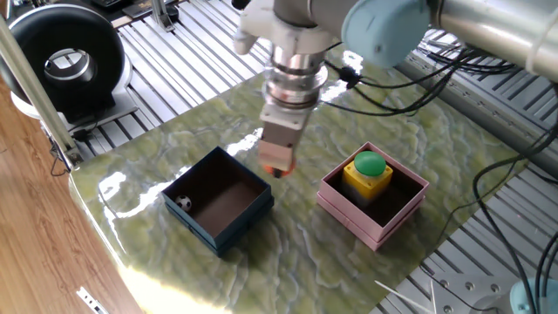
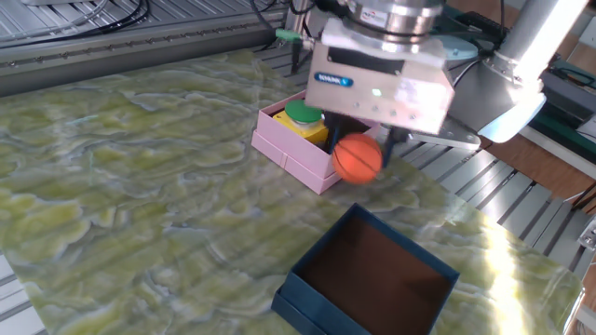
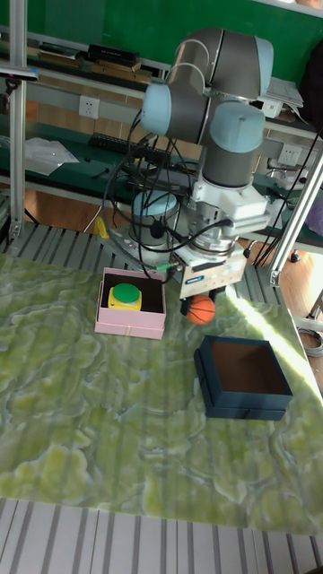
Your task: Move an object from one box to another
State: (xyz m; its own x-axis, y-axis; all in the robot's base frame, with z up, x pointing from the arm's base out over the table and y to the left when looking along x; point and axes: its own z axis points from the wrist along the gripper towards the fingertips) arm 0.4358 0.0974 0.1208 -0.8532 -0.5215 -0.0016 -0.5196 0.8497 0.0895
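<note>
Pincer point(image 2: 358, 154) fingers — partly hidden (behind ball point(image 2: 358, 157)).

Arm links point(image 3: 229, 67): grey metal tubes, smooth and round
Joint caps point(image 1: 384, 26): pale blue, domed
Wrist flange point(image 1: 295, 80): bright ringed silver metal
End effector point(image 2: 358, 158): pale grey block body with a blue label, white lettering and a small green light
Cables point(image 1: 410, 92): black, looping beside the wrist
</note>
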